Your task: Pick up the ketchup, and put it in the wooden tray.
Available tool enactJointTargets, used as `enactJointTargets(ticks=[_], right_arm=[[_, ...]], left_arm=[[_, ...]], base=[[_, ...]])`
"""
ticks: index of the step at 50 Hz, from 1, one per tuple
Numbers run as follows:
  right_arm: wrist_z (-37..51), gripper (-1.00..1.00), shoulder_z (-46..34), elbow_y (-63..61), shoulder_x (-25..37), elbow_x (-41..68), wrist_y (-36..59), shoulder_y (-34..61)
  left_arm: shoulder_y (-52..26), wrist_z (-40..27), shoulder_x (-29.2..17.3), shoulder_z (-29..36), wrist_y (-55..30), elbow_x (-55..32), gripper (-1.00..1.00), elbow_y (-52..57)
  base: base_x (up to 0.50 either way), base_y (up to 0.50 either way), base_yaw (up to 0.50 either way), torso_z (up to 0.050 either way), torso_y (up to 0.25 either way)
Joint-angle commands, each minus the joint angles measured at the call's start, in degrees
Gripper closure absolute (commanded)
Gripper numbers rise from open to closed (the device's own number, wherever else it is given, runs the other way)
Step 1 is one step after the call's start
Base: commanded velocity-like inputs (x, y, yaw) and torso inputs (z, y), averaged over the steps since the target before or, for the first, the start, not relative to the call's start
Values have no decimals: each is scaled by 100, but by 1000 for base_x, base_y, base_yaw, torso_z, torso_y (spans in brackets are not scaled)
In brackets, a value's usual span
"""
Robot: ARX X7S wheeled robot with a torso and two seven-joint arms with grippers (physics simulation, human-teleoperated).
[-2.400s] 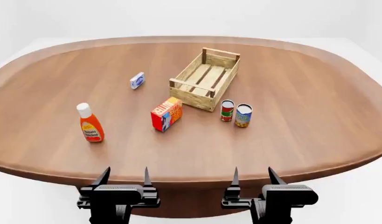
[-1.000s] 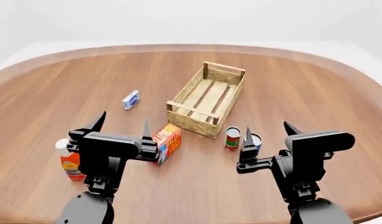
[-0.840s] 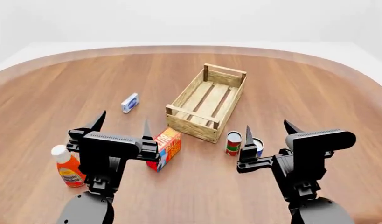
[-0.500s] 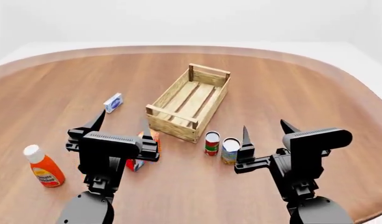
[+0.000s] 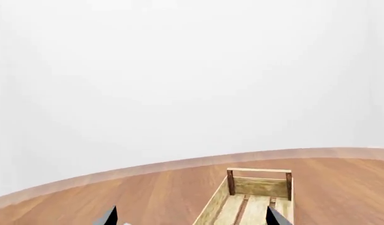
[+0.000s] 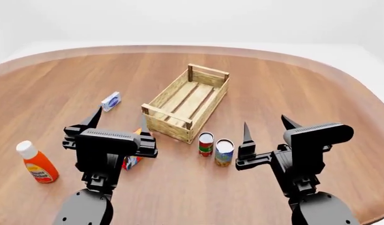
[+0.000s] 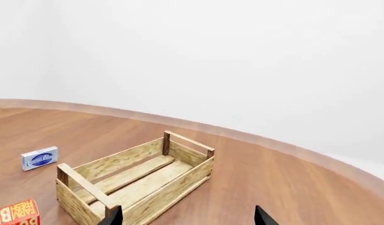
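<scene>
Both black grippers hover above a wood-grain table (image 6: pixel 292 84), pointed fingers spread wide, empty: left gripper (image 6: pixel 116 125), right gripper (image 6: pixel 264 130). Left of the left gripper, the slim orange-red ketchup bottle (image 6: pixel 35 162) stands upright, white-capped. The slatted pale wooden tray (image 6: pixel 185 101) sits ahead, between the arms.

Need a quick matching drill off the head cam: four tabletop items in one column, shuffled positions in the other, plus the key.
Items:
1. ketchup
2. wooden tray
3. small blue-and-white box
4. two cans

Places:
A. just in front of the tray's near end, standing side by side
B. mid-table, nothing inside it
C. far left, nearest the table's front edge, upright
D. left of the tray, apart from it

Pairs: 1-C, 2-B, 3-D, 4-A
</scene>
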Motion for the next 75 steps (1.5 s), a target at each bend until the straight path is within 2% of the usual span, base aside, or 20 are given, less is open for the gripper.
enactJointTargets(ticks=[1,36,49,58,65,75], right_arm=[[-50,-100,-53,46,82,29,-15,128],[25,-100,-171,233,144,17,-124,211],[15,-100,-298,343,153,15,-96,306],[-14,-100,-307,370,159,82,-94,328],[-34,-100,-370,416,162,84,-143,369],[-42,-100,-509,502,159,53,-155,430]], left_arm=[[-33,-80,-27,-22,12,-31,-100,-36],[-190,-298,-69,35,-83,-73,-100,61],[-290,-399,-103,46,-141,-49,-100,93],[-417,-441,-117,60,-170,-48,-100,26],[-513,-460,-123,57,-147,-70,-100,-72],[-533,-497,-144,32,-78,-108,-100,-196]], base=[[0,0,500,0,0],[0,0,500,0,0],[5,-19,0,0,0],[123,-451,0,0,0],[324,-293,0,0,0],[349,74,0,0,2]])
